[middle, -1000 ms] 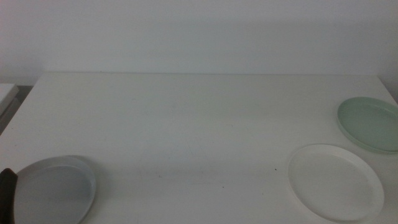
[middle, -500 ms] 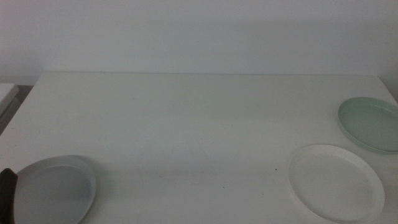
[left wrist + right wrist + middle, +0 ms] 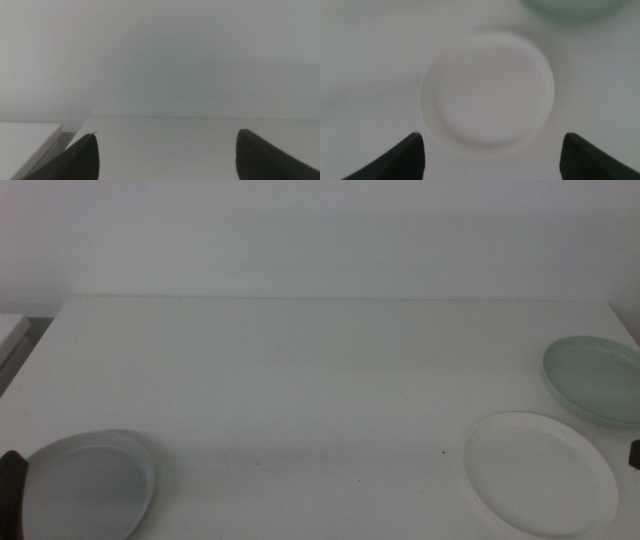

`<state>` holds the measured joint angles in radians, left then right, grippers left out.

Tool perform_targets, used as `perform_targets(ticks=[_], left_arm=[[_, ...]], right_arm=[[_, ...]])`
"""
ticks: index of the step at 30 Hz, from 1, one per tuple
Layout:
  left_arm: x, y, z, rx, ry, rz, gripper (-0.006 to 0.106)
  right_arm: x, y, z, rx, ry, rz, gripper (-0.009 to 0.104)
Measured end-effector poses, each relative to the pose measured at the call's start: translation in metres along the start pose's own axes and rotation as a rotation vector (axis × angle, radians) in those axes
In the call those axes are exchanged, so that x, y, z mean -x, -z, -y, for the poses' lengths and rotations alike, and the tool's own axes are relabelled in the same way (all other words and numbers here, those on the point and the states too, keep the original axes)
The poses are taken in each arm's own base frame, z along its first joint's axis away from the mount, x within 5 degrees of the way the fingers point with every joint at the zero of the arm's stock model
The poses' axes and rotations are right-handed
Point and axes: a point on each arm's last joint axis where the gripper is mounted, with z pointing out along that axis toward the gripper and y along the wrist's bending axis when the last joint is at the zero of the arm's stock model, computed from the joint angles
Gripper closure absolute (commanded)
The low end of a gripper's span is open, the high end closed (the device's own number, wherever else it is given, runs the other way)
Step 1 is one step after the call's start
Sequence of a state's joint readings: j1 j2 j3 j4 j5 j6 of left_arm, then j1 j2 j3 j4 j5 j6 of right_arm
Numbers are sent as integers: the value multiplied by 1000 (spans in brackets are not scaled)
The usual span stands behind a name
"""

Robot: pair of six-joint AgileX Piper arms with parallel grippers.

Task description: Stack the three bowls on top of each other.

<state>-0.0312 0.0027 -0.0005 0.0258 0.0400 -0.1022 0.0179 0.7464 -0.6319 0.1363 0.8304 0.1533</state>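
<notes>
The grey-blue bowl (image 3: 85, 485) sits at the table's front left. The white bowl (image 3: 538, 471) sits at the front right, with the mint green bowl (image 3: 597, 378) just behind it at the right edge. All three stand apart. My left gripper (image 3: 167, 134) is open and empty; only a dark tip of it (image 3: 8, 480) shows beside the grey-blue bowl. My right gripper (image 3: 491, 135) is open and empty above the white bowl (image 3: 487, 92), with the mint bowl (image 3: 570, 7) beyond. Its tip (image 3: 634, 453) shows at the right edge.
The white table (image 3: 320, 370) ends at a pale wall at the back. A lower white surface (image 3: 25, 140) stands beside the table's left edge.
A dark tip of my right gripper has come into the middle view at the right edge, beside the white bowl. The bowls and the left gripper have not moved.
</notes>
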Motion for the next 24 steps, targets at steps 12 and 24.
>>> perform_targets(ticks=[12, 24], left_arm=[[0, 0, 0, 0, 0, 0, 7], [0, 0, 0, 0, 0, 0, 7]], right_arm=[[24, -23, -7, -13, -24, -181, 3], [34, -24, -9, 10, -117, -79, 3]])
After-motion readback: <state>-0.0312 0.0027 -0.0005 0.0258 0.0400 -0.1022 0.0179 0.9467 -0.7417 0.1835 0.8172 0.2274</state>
